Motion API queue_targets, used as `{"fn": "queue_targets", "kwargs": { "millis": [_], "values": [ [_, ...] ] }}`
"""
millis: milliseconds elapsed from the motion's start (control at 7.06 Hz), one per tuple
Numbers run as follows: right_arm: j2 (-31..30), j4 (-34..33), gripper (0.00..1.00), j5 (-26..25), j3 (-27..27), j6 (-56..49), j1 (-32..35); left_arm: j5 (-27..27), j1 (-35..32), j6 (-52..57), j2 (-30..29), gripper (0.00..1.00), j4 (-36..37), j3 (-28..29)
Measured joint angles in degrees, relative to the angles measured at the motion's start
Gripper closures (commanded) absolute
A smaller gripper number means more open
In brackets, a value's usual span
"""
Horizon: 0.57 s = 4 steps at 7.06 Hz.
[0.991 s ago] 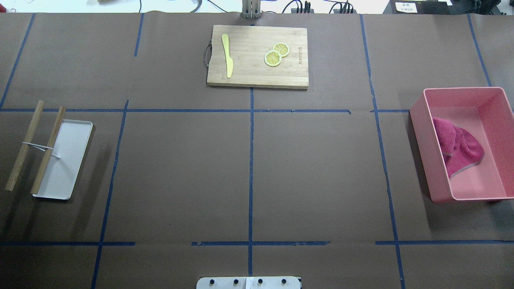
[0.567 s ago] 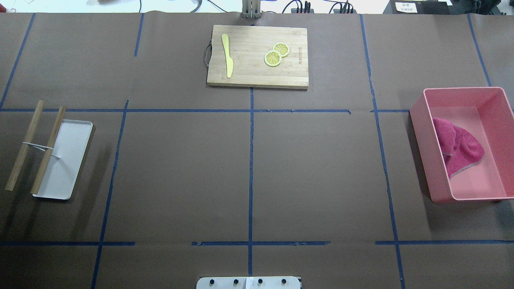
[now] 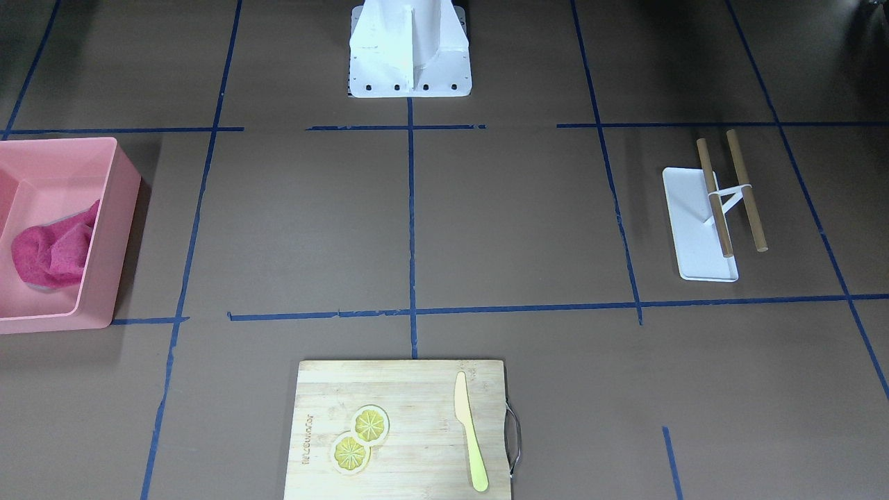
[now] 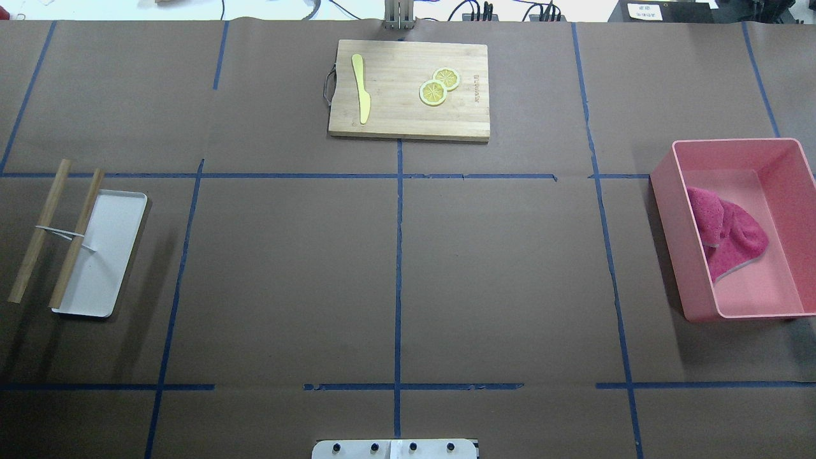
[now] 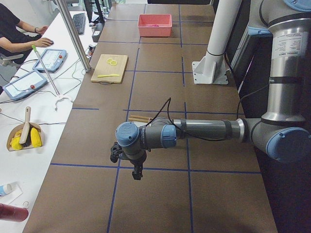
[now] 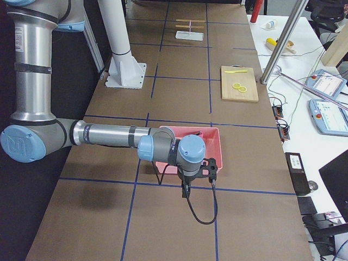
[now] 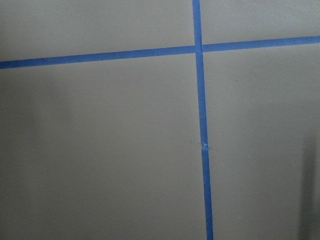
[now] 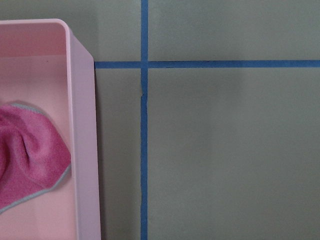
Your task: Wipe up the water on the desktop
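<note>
Desk: the large matte brown desk (image 4: 287,274), gridded with thin dark-blue tape lines, is spreading across every view and carrying everything else.
Left arm: the grey-and-blue left arm (image 5: 204,131) is reaching level over the desk's left end; its gripper (image 5: 137,173) is pointing down above a tape crossing, and I cannot tell how far it is open.
Right arm: the matching right arm (image 6: 109,135) is reaching over the right end; its gripper (image 6: 185,190) is hanging just beside the bin, opening impossible to tell.
Bin: a pink rectangular plastic bin (image 4: 674,223) is sitting at the desk's right side.
Board: a bamboo cutting board (image 4: 395,118) is lying at the far middle.
Tray: a white oblong tray (image 4: 108,255) is resting on the left.
Cloth: a crumpled magenta cloth (image 4: 733,236) is lying inside the bin.
Sticks: two banded wooden sticks (image 4: 38,233) are lying along the tray's outer edge.
Knife: a yellow plastic knife (image 4: 362,89) is lying on the board.
Slices: two overlapping lemon slices (image 4: 433,93) are sitting beside it.
</note>
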Motion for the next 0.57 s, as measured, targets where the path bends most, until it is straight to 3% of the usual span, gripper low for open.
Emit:
{"fn": "queue_targets", "kwargs": {
  "millis": [567],
  "values": [
    [-0.01,0.05,0.00,0.61,0.06,0.01,0.12,0.06,-0.01,0.14,0.01,0.00,-0.26,0.00]
  ]
}}
